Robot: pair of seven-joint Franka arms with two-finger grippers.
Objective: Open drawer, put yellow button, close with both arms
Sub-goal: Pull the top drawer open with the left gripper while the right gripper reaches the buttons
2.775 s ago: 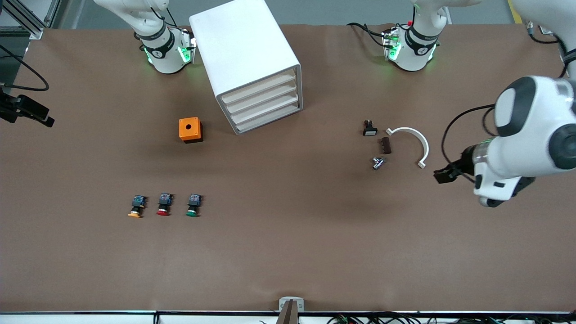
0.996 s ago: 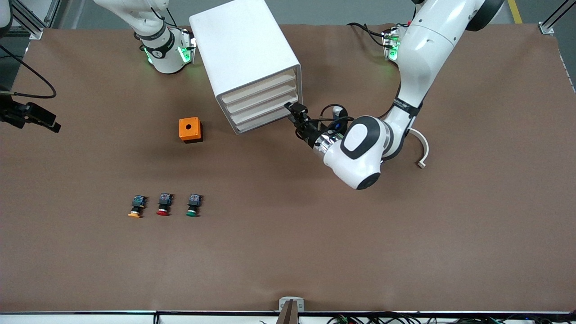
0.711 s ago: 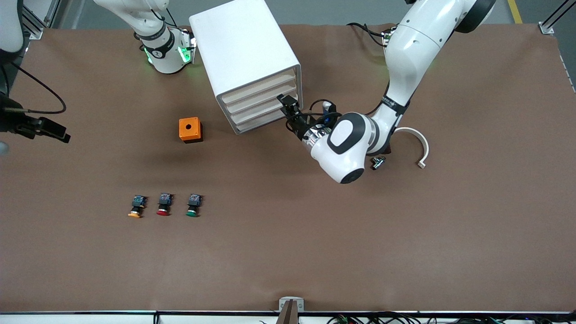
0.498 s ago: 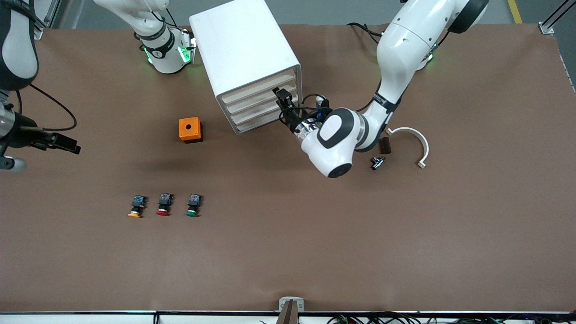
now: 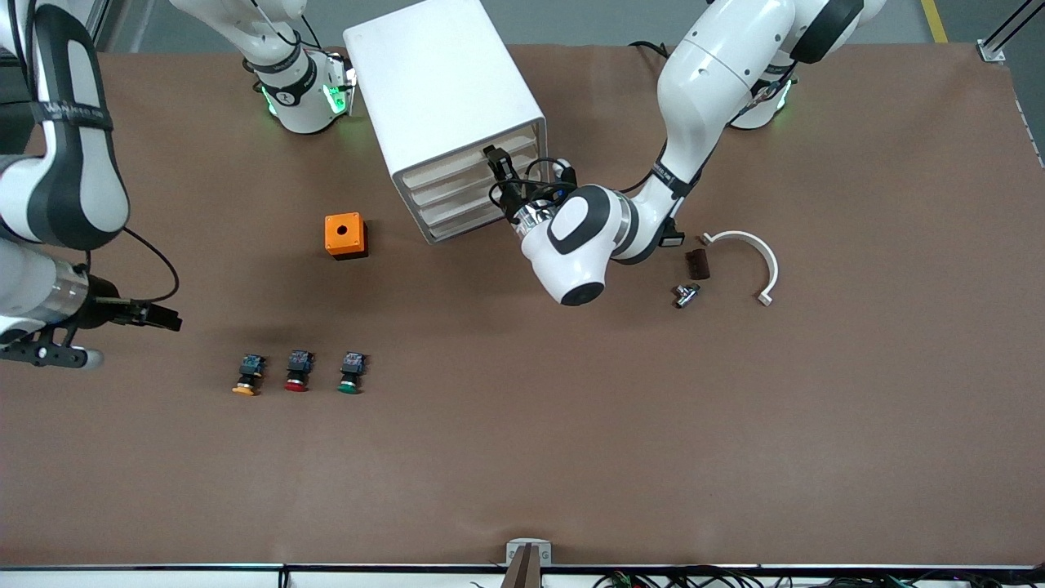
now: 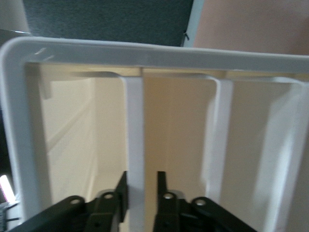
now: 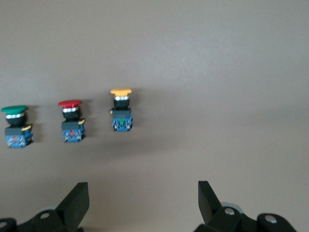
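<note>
The white cabinet stands near the robots' bases with its four trays facing the front camera. My left gripper is at the cabinet's front, shut on the front lip of the uppermost drawer. In the left wrist view the black fingers pinch that white lip, and the left gripper is level with it. The drawer is pushed in. The yellow button lies on the table, nearer the front camera. My right gripper hangs open beside it, toward the right arm's end; the right wrist view shows the yellow button ahead of the right gripper.
A red-capped button and a green-capped one lie in a row with the yellow one. An orange box sits beside the cabinet. A white curved piece and small dark parts lie toward the left arm's end.
My left arm swung in from its end of the table to the cabinet front and its fingers closed on the top drawer's lip. My right arm moved down toward the buttons.
</note>
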